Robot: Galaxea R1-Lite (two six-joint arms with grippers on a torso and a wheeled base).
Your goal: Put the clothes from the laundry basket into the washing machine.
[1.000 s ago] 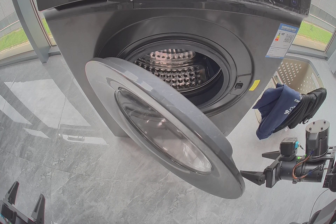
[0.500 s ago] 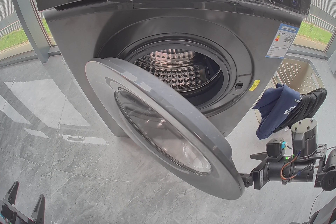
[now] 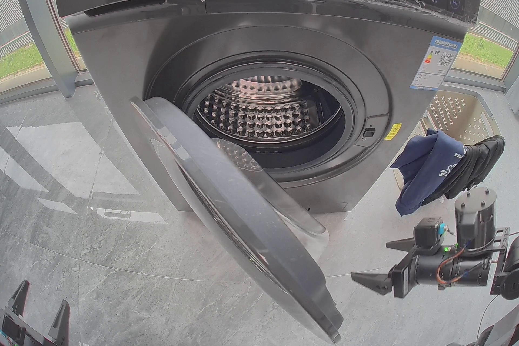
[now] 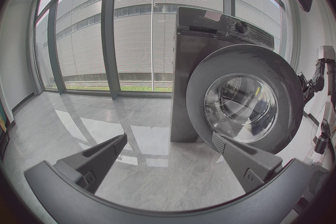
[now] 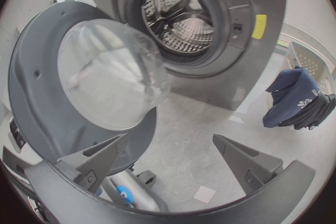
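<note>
Head view: clothes [image 3: 432,168], prob. soft, light & floppy, hang over laundry basket [image 3: 459,114] rim, beside washing machine [image 3: 135,39]. Best pinched at a bunched fold up top. Right gripper [image 3: 372,259], left gripper [image 3: 43,293]: jaws apart, empty.

washing machine [image 3: 135,55] noted dark grey | drum [image 3: 265,117] silver, studded | laundry basket [image 3: 459,114] beige, perforated | navy garment [image 3: 427,168] white-printed | black garment [image 3: 481,160] plain
</note>
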